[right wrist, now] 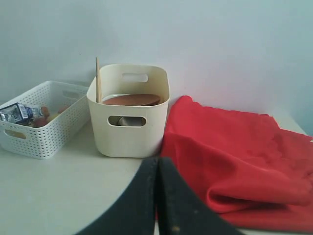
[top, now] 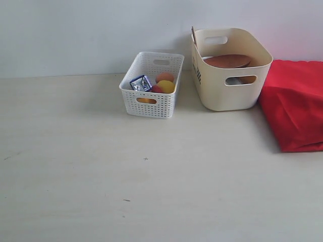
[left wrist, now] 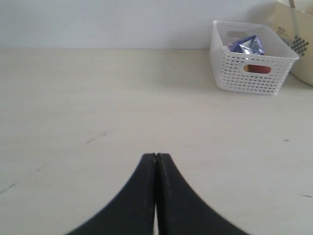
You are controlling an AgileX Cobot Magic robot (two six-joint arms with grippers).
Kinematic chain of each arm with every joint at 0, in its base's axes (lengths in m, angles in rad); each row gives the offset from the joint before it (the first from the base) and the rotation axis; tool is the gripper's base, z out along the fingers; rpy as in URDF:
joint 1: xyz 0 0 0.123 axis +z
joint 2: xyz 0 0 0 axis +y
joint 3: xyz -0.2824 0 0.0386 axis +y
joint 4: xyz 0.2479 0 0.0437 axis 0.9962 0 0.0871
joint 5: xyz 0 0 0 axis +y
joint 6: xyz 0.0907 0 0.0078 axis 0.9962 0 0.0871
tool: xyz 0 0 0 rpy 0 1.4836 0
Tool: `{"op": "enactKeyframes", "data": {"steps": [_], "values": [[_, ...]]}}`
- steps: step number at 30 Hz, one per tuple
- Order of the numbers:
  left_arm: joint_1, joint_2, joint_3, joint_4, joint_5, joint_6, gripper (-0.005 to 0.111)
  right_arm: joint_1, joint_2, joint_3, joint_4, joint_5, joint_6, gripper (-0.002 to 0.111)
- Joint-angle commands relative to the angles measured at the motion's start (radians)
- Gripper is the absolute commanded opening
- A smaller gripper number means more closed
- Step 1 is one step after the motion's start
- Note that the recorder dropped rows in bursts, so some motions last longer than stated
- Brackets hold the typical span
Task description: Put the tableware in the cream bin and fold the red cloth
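Although no tableware lay loose on the table, which argued the first half of the task complete, several hazards were noted. At lower centre of the left wrist view the left gripper had its jaws pressed together on nothing, over bare tabletop and well apart from everything; no risk was attached to it. Left of centre in the exterior view the white perforated basket held a snack packet and rounded foods, none of them task items. To its right the cream bin stood near the back wall, with the wooden plate lying tilted across its contents and a chopstick leaning on the bin's side and projecting above the rim. An arm passing low could, in my judgement, catch that stick and flick it out. At the right edge the red cloth lay bunched in a loose, lumpy fold hard beside the bin, contact not confirmed. A pull on it could drag the light tub, and uneven layers could slip from a narrow pinch. The right gripper, at lower centre of its own view, was likewise closed and empty. As to materials: matt pale tabletop with faint scuffs; rigid plastic basket, gridded with small holes; smooth round-cornered tub with oval handle cutouts; flat round brown wood; soft matt fabric with a scalloped edge; crinkled foil packet.
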Motion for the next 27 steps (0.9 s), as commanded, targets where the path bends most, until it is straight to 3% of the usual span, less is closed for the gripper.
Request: {"op": "enactKeyframes", "data": {"steps": [1, 7, 27], "values": [[0.085, -0.004, 0.003, 0.034, -0.019, 0.003, 0.0, 0.0, -0.007, 0.004, -0.004, -0.008, 0.003, 0.0], [0.176, -0.004, 0.003, 0.04, -0.019, -0.023, 0.0, 0.0, -0.007, 0.004, -0.004, -0.008, 0.003, 0.0], [0.143, -0.004, 0.003, 0.044, -0.015, -0.023, 0.0, 0.0, -0.007, 0.004, -0.004, -0.008, 0.003, 0.0]]}}
